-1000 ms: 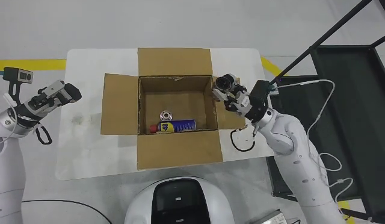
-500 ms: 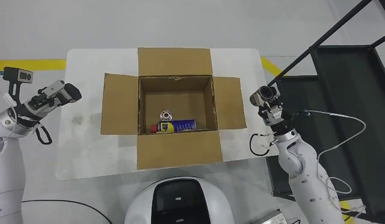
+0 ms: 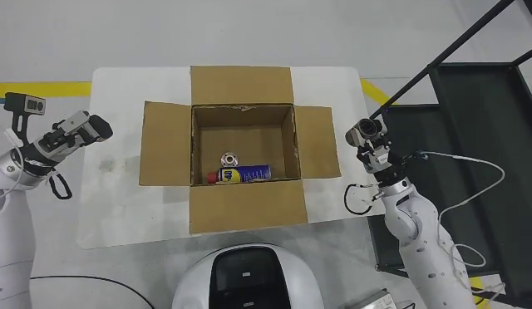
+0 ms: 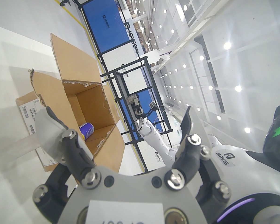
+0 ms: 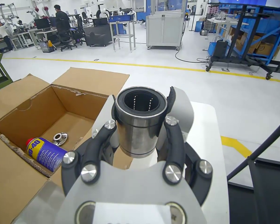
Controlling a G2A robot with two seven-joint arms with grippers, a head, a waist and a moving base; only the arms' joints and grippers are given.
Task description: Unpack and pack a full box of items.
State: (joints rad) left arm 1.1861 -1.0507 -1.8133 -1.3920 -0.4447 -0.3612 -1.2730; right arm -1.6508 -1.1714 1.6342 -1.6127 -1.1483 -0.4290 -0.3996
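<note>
Box update: it sits in the middle of the white table with all four flaps folded out flat. From the top view I count just two things on its floor. One is a blue-and-yellow spray can lying on its side against the near wall. The other is a small metal flange just beside it, toward the middle. The rest of the cardboard floor is bare.

My right gripper is clamped around a steel bearing sleeve, pads squeezing it from both sides, open end pointing away from the wrist. In the top view it hangs outside the box, past the right flap, about at the table's right edge and near the dark rack. My left gripper is spread wide with nothing in it, parked at the table's left edge, clear of the box.

So where am I at? My guess is well into the unpacking half. The sleeve is out but not yet set down anywhere, and the can and flange have to come out too. After that the entire repacking half is ahead of me. I can't tell where the unloaded stuff is meant to go, maybe that rack. The can looks like an easy sideways grab, but the flange is low and flat, so that one may be fiddly.
</note>
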